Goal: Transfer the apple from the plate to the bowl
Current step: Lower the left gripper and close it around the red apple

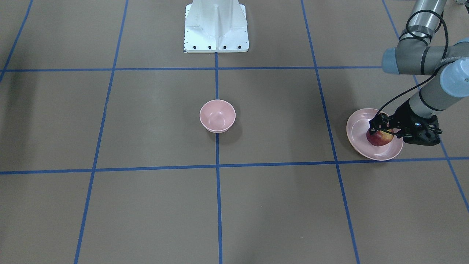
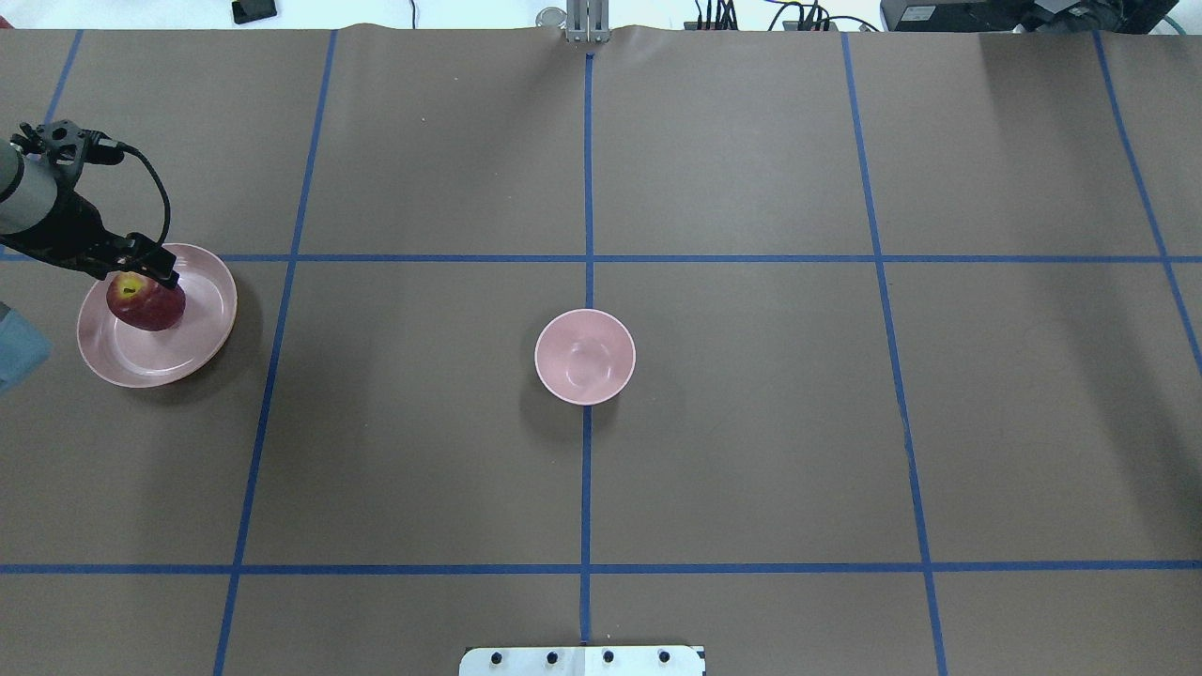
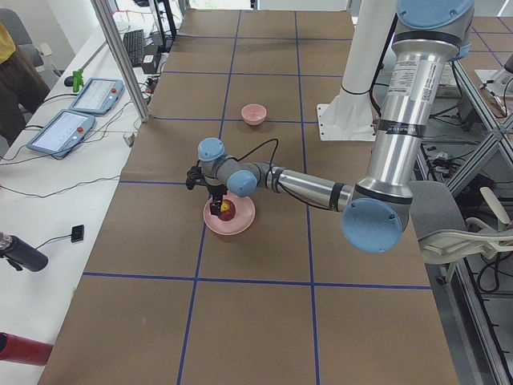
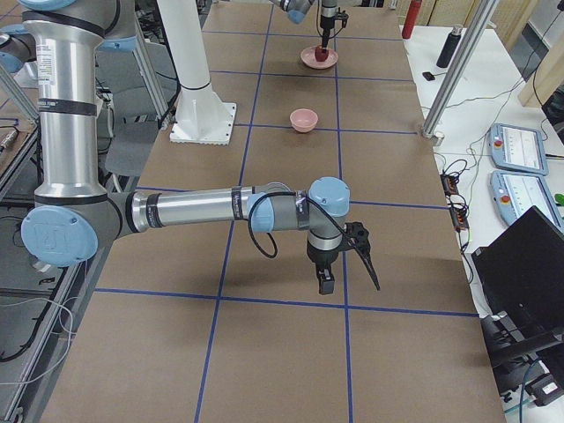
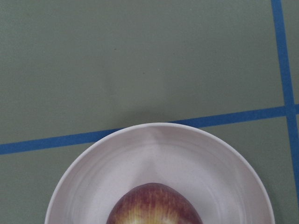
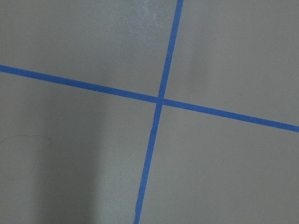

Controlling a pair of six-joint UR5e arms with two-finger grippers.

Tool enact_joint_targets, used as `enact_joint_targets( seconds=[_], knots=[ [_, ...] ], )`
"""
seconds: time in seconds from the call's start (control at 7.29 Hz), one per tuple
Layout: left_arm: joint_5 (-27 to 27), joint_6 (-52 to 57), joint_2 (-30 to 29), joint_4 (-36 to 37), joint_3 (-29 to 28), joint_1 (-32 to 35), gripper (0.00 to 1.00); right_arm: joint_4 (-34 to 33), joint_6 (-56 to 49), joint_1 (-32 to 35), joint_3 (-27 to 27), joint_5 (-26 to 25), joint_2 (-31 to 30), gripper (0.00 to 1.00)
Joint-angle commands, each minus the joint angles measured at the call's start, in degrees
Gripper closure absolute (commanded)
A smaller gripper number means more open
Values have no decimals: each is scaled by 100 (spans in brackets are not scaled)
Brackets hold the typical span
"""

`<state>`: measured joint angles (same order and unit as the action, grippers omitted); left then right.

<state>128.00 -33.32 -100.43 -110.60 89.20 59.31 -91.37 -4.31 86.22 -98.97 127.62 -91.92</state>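
Observation:
The dark-red apple (image 1: 380,139) sits in the wide pale-pink plate (image 1: 356,124) at the table's left end. My left gripper (image 1: 383,130) reaches down over it, with a finger on each side, wide open. The overhead view shows the apple (image 2: 146,305), the plate (image 2: 202,314) and the gripper (image 2: 141,274). The left wrist view shows the apple's top (image 5: 154,207) over the plate (image 5: 154,149). The small deep pink bowl (image 2: 584,357) stands empty at mid-table. My right gripper (image 4: 319,272) shows only in the exterior right view; I cannot tell whether it is open or closed.
The white robot base (image 1: 216,27) stands at the table's robot-side edge, behind the bowl (image 1: 217,115). Blue tape lines divide the brown table cover into squares. My right arm (image 4: 211,210) hovers over the table's right end.

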Motion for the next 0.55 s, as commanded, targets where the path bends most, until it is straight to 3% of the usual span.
enact_joint_targets(
  seconds=[0.0, 0.41],
  knots=[
    [-47, 53, -3, 21, -51, -15, 1, -4, 0, 0, 26, 0, -1, 0],
    [-73, 54, -37, 12, -165, -42, 1, 5, 0, 0, 62, 0, -1, 0]
  ],
)
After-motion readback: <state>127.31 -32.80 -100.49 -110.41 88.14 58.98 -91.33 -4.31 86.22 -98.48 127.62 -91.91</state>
